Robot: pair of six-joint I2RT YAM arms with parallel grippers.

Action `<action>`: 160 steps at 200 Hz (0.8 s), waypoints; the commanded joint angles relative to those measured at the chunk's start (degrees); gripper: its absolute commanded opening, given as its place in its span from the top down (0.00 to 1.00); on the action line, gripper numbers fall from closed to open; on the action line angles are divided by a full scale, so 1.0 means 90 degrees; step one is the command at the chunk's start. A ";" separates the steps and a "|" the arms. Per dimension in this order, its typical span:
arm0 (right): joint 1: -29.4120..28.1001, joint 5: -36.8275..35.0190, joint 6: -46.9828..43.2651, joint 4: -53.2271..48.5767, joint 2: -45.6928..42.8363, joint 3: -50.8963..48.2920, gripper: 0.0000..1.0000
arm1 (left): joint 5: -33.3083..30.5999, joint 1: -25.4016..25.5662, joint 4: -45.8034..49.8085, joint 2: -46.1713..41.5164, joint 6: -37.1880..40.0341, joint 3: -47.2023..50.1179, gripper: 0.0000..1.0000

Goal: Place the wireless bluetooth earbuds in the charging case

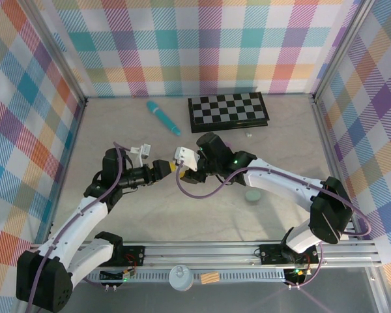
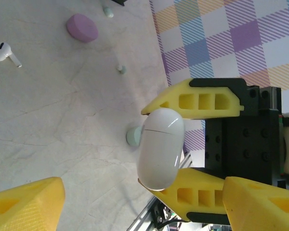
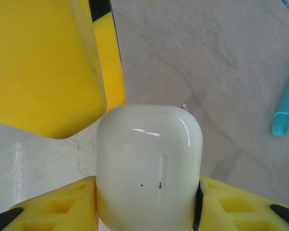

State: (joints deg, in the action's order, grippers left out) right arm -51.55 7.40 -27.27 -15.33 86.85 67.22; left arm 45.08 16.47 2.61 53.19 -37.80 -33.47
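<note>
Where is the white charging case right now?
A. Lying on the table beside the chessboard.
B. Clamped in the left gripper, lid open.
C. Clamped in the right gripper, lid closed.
C: the white charging case sits clamped between the fingers of the right gripper, and the left wrist view shows its lid seam shut.

L hand (image 1: 165,167) & R hand (image 1: 180,168) close together, centre; teal stick (image 1: 163,117) left of checkerboard (image 1: 228,109), back.

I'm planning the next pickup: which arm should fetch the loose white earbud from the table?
Left. The right hand is shut on the white charging case. The left hand is open and empty, with the earbud on the table in its wrist view.
</note>
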 commanded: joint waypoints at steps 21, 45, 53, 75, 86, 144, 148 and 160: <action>-0.0009 0.0454 0.0080 0.0084 -0.0011 0.0041 0.53 | 0.0462 0.0113 -0.0085 0.0307 0.0303 -0.0314 0.32; -0.0015 0.0584 0.0107 0.0049 0.0016 0.0060 0.53 | 0.0593 0.0132 -0.0098 0.0436 0.0325 -0.0413 0.43; -0.0014 0.0613 0.0112 0.0050 0.0035 0.0063 0.53 | 0.0656 0.0159 -0.0116 0.0506 0.0329 -0.0440 0.45; -0.0014 0.0527 0.0138 0.0043 0.0105 0.0075 0.53 | 0.0721 0.0239 -0.0162 0.0599 0.0333 -0.0464 0.52; -0.0014 0.0476 0.0139 0.0086 0.0115 0.0061 0.53 | 0.0730 0.0250 -0.0163 0.0592 0.0332 -0.0438 0.55; -0.0011 0.0376 0.0229 0.0214 0.0102 0.0071 0.49 | 0.0771 0.0260 -0.0240 0.0553 0.0470 -0.0382 0.75; -0.0005 0.0393 0.0251 0.0243 0.0079 0.0065 0.49 | 0.0761 0.0260 -0.0244 0.0555 0.0516 -0.0391 0.77; 0.0005 0.0441 0.0307 0.0305 0.0006 0.0024 0.48 | 0.0718 0.0260 -0.0226 0.0538 0.0640 -0.0432 0.82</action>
State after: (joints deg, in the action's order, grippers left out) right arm -51.55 10.13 -25.76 -15.14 87.44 67.22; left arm 49.65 18.26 2.63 58.57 -34.41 -35.94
